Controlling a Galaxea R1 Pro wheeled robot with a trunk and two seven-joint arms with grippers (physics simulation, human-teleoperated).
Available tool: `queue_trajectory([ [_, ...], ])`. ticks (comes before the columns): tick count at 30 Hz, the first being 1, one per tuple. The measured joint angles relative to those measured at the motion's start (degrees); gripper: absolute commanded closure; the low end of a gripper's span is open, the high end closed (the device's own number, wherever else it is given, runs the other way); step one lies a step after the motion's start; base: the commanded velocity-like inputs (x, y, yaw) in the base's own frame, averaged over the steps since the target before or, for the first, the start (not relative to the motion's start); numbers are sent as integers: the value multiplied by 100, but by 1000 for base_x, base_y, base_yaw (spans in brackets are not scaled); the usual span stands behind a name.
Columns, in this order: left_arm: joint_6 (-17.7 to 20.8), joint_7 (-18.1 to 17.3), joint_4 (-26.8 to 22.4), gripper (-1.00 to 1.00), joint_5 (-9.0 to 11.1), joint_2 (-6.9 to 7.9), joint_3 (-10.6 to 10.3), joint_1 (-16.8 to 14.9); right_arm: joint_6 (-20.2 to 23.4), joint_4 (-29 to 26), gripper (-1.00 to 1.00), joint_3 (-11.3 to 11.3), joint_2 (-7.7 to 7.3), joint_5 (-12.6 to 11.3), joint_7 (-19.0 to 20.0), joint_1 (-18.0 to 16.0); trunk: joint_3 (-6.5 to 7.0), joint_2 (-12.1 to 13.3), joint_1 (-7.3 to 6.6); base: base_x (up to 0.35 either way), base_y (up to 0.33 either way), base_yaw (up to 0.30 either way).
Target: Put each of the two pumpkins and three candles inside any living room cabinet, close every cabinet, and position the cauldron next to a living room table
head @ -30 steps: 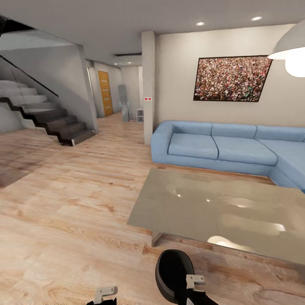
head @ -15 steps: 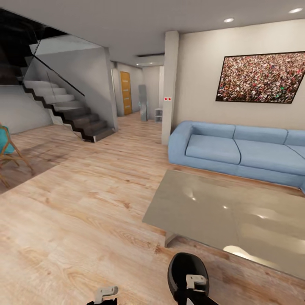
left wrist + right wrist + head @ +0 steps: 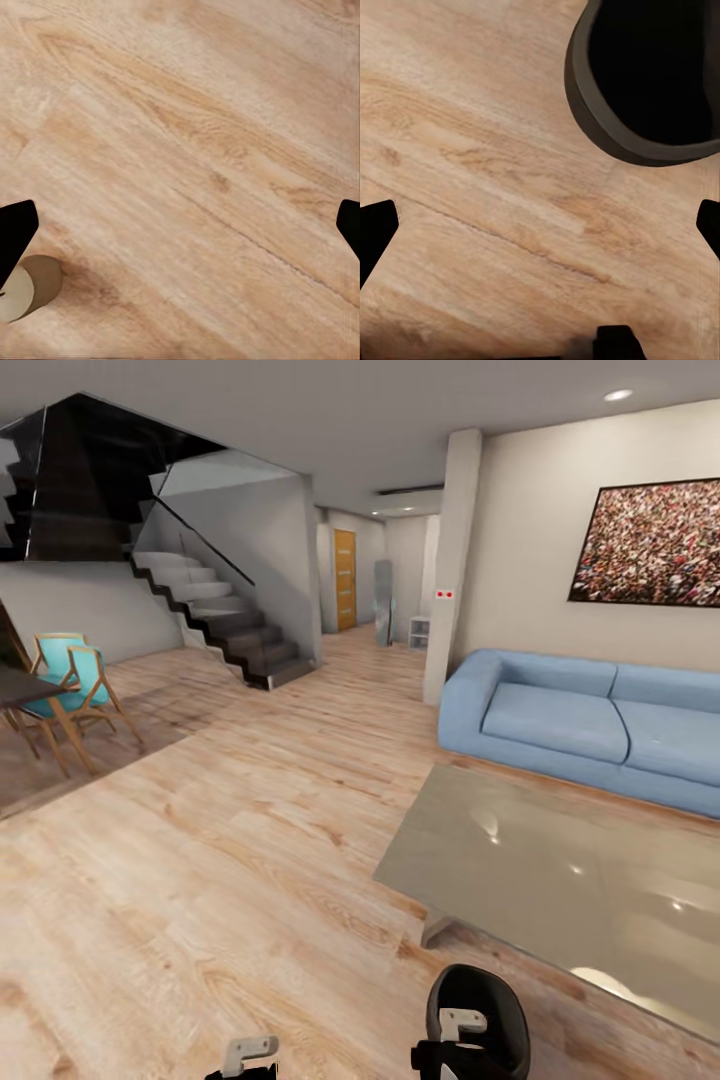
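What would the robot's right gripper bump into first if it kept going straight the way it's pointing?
Most likely the wooden floor. The right gripper points down at bare planks, its fingers spread wide with nothing between them. The black cauldron sits off to one side of that line, so it would probably be missed.
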Motion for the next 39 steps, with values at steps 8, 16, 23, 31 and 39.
queue_trajectory([
  [8, 0, 0, 0, -100, 0, 4, 2, 0, -1, 0, -100, 0, 0, 0, 0, 0, 0, 0, 0, -54, 0, 291],
  [16, 0, 0, 0, -100, 2, 9, 2, 0, -2, 0, -100, 0, 0, 0, 0, 0, 0, 0, 0, -32, 1, 291],
  [23, 0, -5, 0, -100, 0, 9, 2, 0, -5, 0, -100, 0, 0, 0, 0, 0, 0, 0, 0, -43, 11, 291],
  [31, 0, -7, 0, -100, 8, 9, 2, 0, -5, 0, -100, 0, 0, 0, 1, 0, 0, 0, 0, -2, 79, 291],
  [39, 0, -9, 0, -100, 5, 9, 2, 0, -5, 0, -100, 0, 0, 0, 0, 1, 0, 0, 0, -19, 14, 291],
])
